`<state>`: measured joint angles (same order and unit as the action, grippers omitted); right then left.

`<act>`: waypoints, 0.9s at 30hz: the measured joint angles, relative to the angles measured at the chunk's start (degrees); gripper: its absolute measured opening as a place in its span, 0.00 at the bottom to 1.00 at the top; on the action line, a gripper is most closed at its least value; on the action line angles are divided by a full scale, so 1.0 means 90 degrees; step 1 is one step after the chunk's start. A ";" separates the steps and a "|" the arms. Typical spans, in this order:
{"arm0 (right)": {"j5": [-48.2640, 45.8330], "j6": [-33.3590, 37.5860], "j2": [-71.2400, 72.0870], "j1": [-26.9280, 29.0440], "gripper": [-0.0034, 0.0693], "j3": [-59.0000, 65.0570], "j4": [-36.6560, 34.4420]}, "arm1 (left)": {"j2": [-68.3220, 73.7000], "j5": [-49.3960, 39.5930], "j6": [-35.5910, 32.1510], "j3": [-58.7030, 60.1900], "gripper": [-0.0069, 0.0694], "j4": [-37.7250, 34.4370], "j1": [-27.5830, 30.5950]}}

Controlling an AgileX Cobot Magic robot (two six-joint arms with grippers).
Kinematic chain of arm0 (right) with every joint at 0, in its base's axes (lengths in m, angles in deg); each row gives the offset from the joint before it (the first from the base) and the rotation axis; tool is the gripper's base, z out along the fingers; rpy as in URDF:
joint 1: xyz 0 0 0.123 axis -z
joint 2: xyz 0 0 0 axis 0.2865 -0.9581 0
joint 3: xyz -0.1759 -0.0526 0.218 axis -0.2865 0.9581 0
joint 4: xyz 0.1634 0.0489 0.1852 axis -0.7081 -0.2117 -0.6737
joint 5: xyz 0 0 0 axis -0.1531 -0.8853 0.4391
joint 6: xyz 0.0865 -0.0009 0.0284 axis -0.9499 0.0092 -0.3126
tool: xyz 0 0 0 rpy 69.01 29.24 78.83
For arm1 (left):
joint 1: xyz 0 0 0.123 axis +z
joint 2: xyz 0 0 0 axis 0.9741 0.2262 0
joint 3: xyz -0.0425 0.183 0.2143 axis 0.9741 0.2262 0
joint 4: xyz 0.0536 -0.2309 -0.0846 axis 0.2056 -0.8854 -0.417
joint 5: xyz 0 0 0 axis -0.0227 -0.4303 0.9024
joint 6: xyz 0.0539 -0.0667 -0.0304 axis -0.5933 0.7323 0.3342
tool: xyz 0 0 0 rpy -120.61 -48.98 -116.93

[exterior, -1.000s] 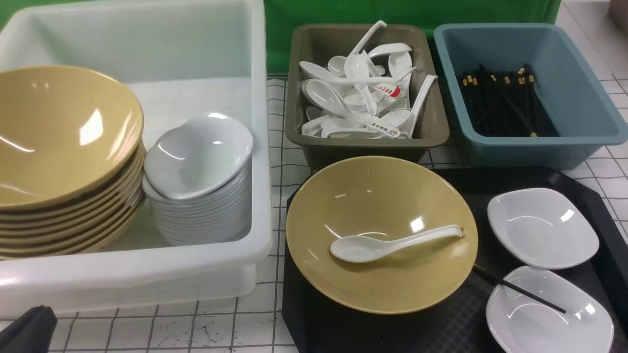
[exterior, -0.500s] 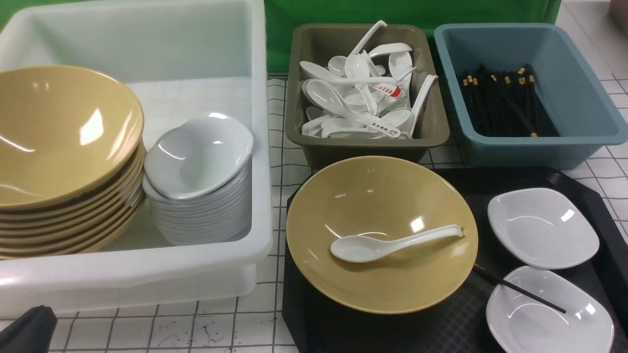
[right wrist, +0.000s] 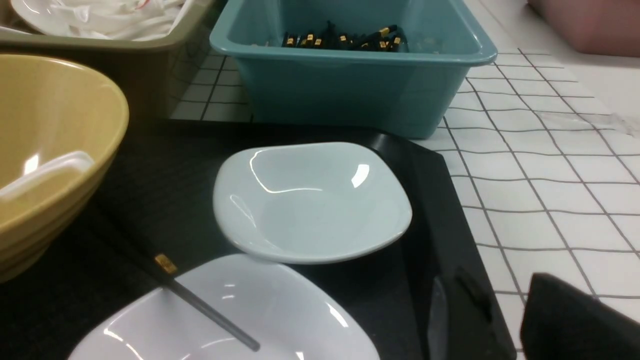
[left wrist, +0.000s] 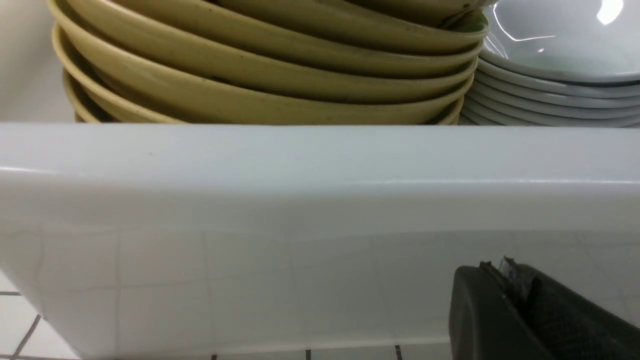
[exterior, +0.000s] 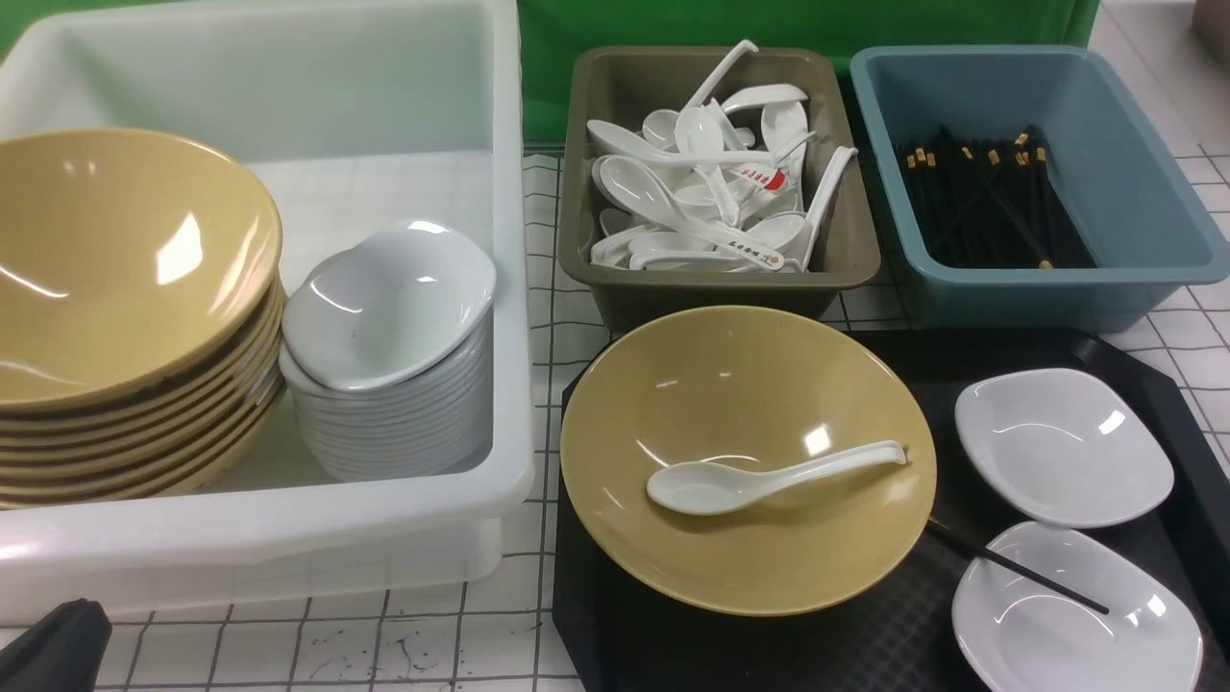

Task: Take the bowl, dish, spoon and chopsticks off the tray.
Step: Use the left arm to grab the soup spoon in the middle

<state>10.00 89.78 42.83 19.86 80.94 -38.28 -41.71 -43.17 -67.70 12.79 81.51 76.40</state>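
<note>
The mustard-yellow bowl (exterior: 748,384) stands on the left part of the black tray (exterior: 615,644). The white spoon (exterior: 759,478) lies inside the bowl. Two white dishes (exterior: 1062,447) (exterior: 1076,625) sit on the tray's right side. A black chopstick (exterior: 1019,569) rests from the tray onto the nearer dish. My left gripper (exterior: 53,644) is shut and empty, low in front of the white tub, far left of the tray. Of my right gripper two dark fingers show, beside the tray's right edge (right wrist: 440,215). It holds nothing I can see.
A white tub (exterior: 269,538) on the left holds a stack of yellow bowls (exterior: 125,288) and a stack of white dishes (exterior: 389,317). Behind the tray stand an olive tub (exterior: 711,298) of spoons and a blue tub (exterior: 1038,308) of chopsticks.
</note>
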 joint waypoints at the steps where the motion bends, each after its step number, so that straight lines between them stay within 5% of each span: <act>1: 0.0000 0.0000 0.0000 0.0000 0.37 0.0000 0.0000 | 0.0000 0.0000 0.0000 0.0000 0.07 0.0000 0.0000; 8: 0.0790 0.0000 0.0000 0.0000 0.37 0.0021 0.0000 | 0.0000 0.1163 0.0007 0.0012 0.07 -0.0322 0.0000; 13: 0.3036 -0.0624 0.0000 0.0000 0.37 0.0021 0.0000 | 0.0000 0.4413 0.0250 0.0012 0.07 -0.0760 0.0000; 17: 0.3975 -0.1707 0.0000 0.0000 0.37 0.0021 0.0000 | 0.0000 0.5968 0.0403 0.0012 0.07 -0.0848 0.0000; 21: 0.4587 -0.2456 0.0000 0.0000 0.37 0.0021 0.0000 | -0.0006 0.7609 0.1353 0.0012 0.07 -0.1045 0.0000; 24: 0.4785 -0.2538 0.0000 0.0000 0.37 0.0021 0.0000 | -0.0011 0.7698 0.1680 -0.0007 0.07 -0.0986 0.0000; 27: 0.4426 -0.2500 0.0000 0.0000 0.31 -0.0216 -0.0006 | -0.0003 0.6229 0.1762 -0.0621 0.07 -0.0373 0.0000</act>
<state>49.84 67.28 42.83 19.86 78.99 -38.33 -41.74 12.89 -51.84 7.20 78.15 76.40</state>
